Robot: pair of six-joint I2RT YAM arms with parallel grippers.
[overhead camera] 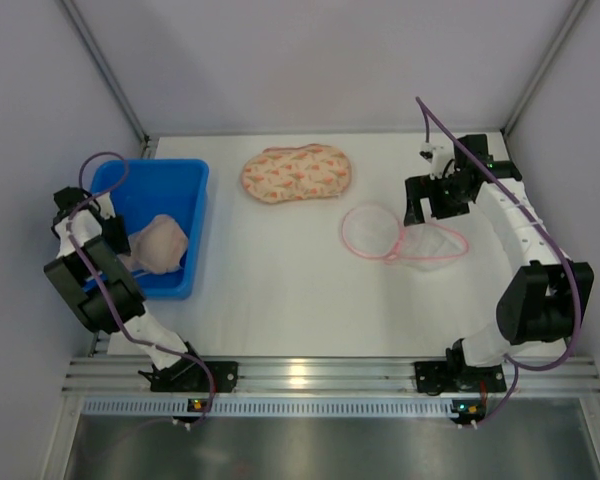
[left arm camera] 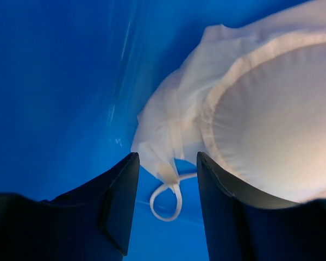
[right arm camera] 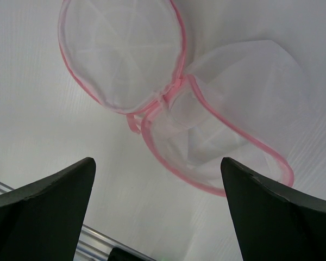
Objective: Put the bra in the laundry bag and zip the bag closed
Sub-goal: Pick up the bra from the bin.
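White table (overhead camera: 280,285): bra (overhead camera: 160,243) in blue bin (overhead camera: 199,215), patterned pouch (overhead camera: 296,173), unzipped laundry bag (overhead camera: 405,237)

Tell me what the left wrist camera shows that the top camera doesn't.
Only the left wrist view: a thin white strap loop between the parted fingers of the left gripper. Only the top view: the open, pink-edged laundry bag on the table, the patterned pouch, and the right gripper, open near the bag. Both: the bra lying in the blue bin.
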